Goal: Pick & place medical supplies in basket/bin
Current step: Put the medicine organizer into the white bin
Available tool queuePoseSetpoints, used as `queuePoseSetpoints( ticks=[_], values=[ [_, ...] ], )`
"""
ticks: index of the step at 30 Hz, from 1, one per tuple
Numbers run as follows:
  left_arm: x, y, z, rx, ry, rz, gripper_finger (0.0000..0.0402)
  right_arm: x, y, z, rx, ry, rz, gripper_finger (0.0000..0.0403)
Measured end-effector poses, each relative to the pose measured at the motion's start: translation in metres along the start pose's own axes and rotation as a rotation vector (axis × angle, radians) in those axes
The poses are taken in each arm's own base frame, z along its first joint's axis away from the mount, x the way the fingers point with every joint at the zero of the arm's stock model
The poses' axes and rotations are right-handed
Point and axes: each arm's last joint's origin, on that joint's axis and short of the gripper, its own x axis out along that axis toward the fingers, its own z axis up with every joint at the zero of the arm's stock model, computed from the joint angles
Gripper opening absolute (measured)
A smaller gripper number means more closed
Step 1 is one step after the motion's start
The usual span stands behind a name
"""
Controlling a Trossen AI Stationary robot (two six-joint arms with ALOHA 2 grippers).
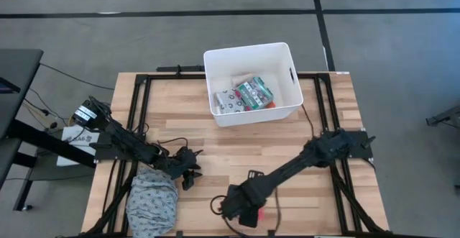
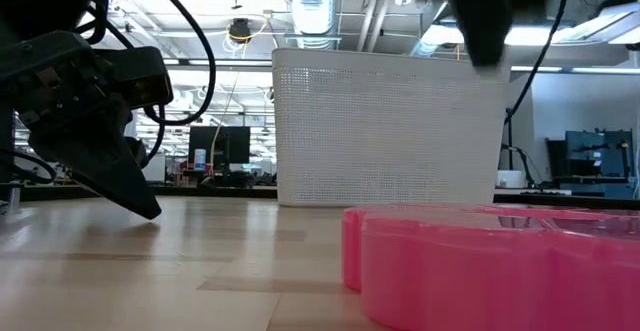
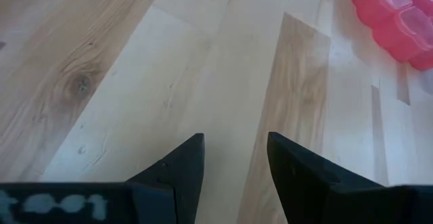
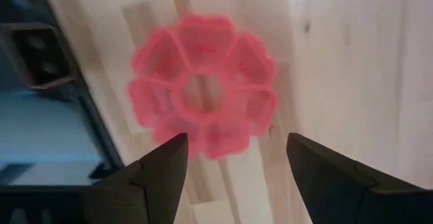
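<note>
Starting with your white tub [image 1: 285, 54]: it stands at the table's [image 1: 330, 137] far edge, a green-and-red box [image 1: 254, 92] and white packet [image 1: 228, 102] inside. Your right gripper [image 4: 237, 149] hangs partly open above the pink round disc [image 4: 203, 85], holding nothing. Your left gripper [image 3: 235, 158], slightly parted and empty, hovers beside the grey cloth bundle [image 1: 152, 199].

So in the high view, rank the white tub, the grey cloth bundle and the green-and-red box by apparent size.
1. white tub, largest.
2. grey cloth bundle.
3. green-and-red box, smallest; it lies inside the tub, among other packets.
</note>
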Motion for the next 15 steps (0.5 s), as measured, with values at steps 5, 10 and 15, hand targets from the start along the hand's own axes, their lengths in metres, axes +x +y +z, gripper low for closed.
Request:
queuePoseSetpoints(
  ticks=[5, 10, 15],
  values=[
    [0.0, 0.0, 0.0, 0.001, 0.003, 0.003, 0.0151, 0.034, -0.001, 0.013, -0.045, 0.095, 0.007, 0.0245],
    [0.0, 0.0, -0.001, 0.004, 0.008, 0.006, 0.0151, 0.042, -0.006, 0.023, -0.091, 0.078, 0.024, 0.0245],
    [-0.001, -0.001, -0.003, 0.012, 0.009, 0.003, 0.0151, 0.044, -0.013, 0.029, -0.127, 0.06, 0.011, 0.0245]
  ],
)
